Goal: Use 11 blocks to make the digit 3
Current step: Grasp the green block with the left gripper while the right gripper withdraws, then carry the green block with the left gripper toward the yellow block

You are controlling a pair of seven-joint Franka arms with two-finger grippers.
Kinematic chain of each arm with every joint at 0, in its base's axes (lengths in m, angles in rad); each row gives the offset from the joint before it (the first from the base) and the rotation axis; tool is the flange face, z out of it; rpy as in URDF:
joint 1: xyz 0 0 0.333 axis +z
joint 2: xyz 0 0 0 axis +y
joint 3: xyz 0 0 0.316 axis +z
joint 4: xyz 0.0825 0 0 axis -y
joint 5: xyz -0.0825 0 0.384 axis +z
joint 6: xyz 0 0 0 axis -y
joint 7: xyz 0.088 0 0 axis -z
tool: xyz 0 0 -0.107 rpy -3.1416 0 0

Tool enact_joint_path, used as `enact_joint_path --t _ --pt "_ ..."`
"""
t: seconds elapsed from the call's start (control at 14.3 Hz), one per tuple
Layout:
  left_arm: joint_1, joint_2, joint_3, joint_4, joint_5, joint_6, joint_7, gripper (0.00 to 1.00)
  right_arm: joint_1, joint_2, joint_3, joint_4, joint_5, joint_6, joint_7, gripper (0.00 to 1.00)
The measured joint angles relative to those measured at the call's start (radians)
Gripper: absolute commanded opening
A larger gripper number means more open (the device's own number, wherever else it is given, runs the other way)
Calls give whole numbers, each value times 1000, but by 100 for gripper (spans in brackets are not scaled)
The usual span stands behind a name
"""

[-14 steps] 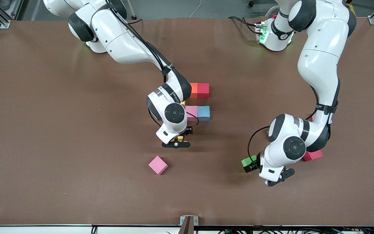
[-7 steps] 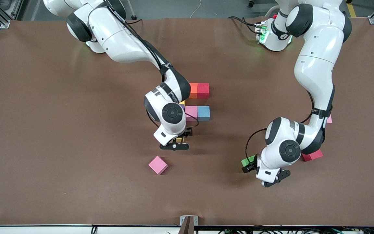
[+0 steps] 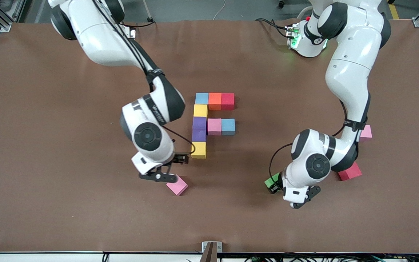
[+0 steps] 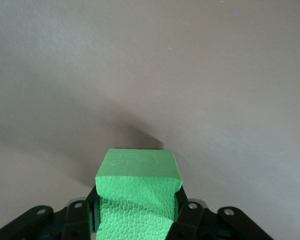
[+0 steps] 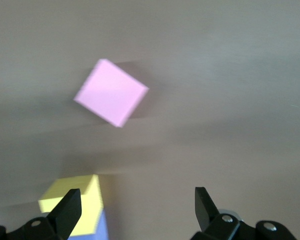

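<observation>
Several blocks lie touching as a partial digit 3 (image 3: 209, 122): blue (image 3: 202, 98), orange (image 3: 215, 100) and red (image 3: 227, 100) in a row, then a column of yellow, two purple and yellow (image 3: 199, 149), with pink and blue branching off mid-way. My left gripper (image 3: 275, 185) is shut on the green block (image 3: 270, 180), which shows between its fingers (image 4: 90, 212) as a green cube (image 4: 137, 182). My right gripper (image 3: 180, 159) hangs open (image 5: 137, 207) over bare table between the yellow end block (image 5: 72, 202) and a loose pink block (image 3: 177, 185) (image 5: 111, 92).
A loose red block (image 3: 349, 171) and another pink block (image 3: 366, 133) lie under the left arm's forearm, toward the left arm's end of the table. The brown table (image 3: 67, 163) has wide bare room round the figure.
The right arm swung off the figure toward the loose pink block, uncovering the column of blocks. The left gripper's fingers closed on the green block.
</observation>
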Motion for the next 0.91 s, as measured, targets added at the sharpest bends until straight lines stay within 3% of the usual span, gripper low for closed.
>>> enact_joint_path --t 0.14,0.42,0.91 --pt "-16 -27 0 6 0 -26 -84 11 -45 -20 -5 0 0 -54 -35 100" --pt "-43 -78 -4 7 0 -113 -209 10 -147 -98 -14 -28 -4 -142 -295 100" --pt "-116 -150 -9 7 0 -188 -474 8 -382 -405 -18 -333 -60 -156 -626 100"
